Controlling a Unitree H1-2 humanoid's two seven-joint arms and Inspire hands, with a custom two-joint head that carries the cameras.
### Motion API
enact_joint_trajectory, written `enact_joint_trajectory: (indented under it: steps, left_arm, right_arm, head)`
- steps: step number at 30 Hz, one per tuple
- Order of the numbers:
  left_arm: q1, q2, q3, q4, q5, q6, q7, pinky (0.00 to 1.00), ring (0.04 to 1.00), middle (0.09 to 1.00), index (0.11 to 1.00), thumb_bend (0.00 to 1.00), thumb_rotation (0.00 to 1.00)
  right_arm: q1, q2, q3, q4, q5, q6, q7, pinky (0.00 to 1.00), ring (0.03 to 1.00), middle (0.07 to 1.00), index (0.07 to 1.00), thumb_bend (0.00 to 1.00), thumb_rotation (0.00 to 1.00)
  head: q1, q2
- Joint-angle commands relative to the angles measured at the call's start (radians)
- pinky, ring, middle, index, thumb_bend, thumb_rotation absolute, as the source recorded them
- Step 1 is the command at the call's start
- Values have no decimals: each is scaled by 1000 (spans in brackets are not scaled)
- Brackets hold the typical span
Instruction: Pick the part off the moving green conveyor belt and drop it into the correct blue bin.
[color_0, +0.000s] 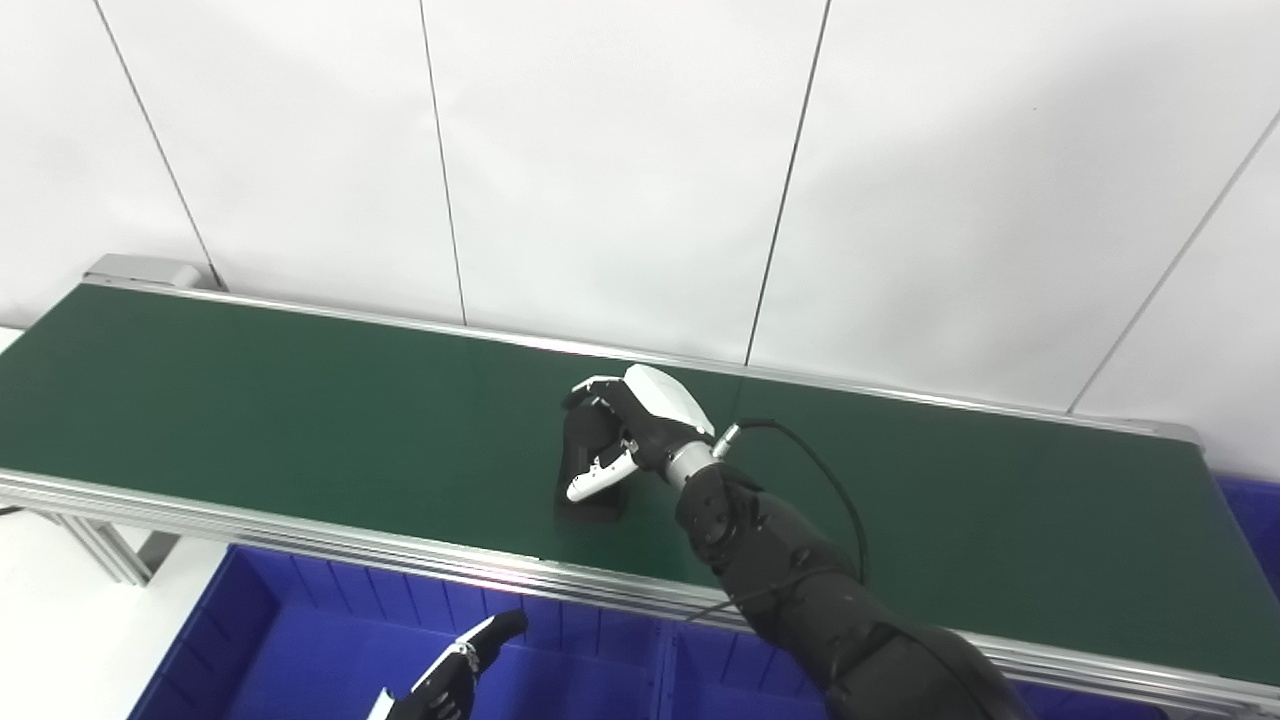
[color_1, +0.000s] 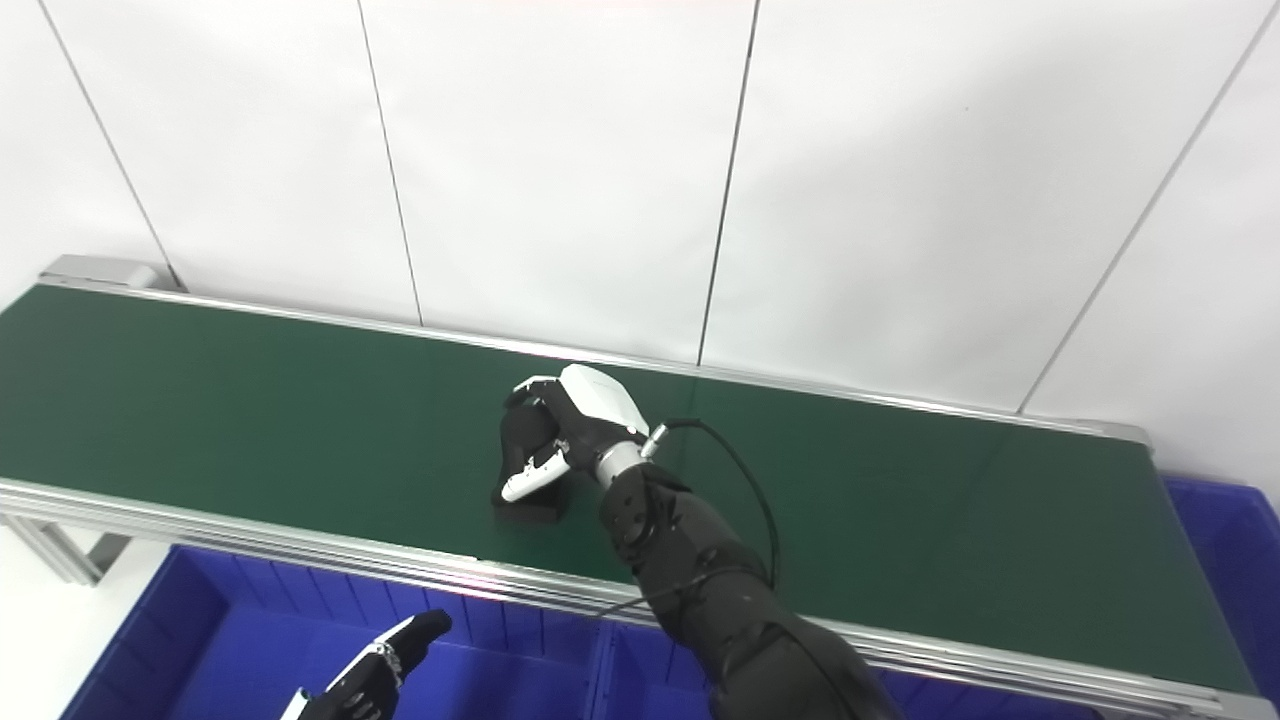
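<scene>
left eye view, right hand: black-and-white robot right hand (color_0: 625, 430) reaches over the dark green flat conveyor belt (color_0: 250, 400), fingers curled round the small black block-shaped part (color_0: 590, 470), thumb (color_0: 600, 478) on the near face.
left eye view, part: under and just left of the right hand's palm, lower end looks to be resting on the belt, near the belt's front rail; cannot tell if it is lifted yet.
left eye view, left hand: left hand (color_0: 450, 675) only partly in view at the bottom edge, hanging over the blue plastic bin (color_0: 270, 620); a finger points out, holds nothing seen, whether spread or closed cannot tell.
left eye view, bins: blue bin sits below and nearer than the right hand, past the silver aluminium belt rail (color_0: 300, 525); a divider wall shows right of the left hand.
right eye view, right hand: same grasp, fingers (color_1: 525, 395) wrapped over the part's far side, black cable (color_1: 740, 480) looping off the wrist.
right eye view, extra: shows more of the far-right blue bin corner (color_1: 1220, 540) beyond the belt end; left eye view shows more of the belt's left leg frame (color_0: 100, 545).
progress: judged at the grasp step; reach done, lift, carry and drop into the correct bin left. which bin is correct cannot be told.
</scene>
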Motion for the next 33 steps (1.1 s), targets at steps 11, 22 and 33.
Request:
enact_joint_trajectory:
  steps: [11, 22, 33]
  left_arm:
    - [-15, -14, 24, -16, -25, -37, -27, 999, 958, 906, 876, 810, 369]
    - [-2, -18, 21, -41, -32, -37, -38, 1000, 980, 912, 878, 823, 367]
    - [-21, -19, 8, -40, -28, -37, -36, 1000, 976, 920, 887, 814, 406]
  right_arm:
    - [-28, 4, 11, -6, -3, -60, -75, 388, 396, 509, 548, 510, 0]
    - [103, -67, -65, -249, 49, -197, -145, 322, 409, 536, 491, 512, 0]
    - [596, -298, -179, -1376, 163, 102, 173, 356, 407, 545, 491, 510, 0]
  head:
    - [-10, -6]
    - [-42, 14]
    - [-64, 52]
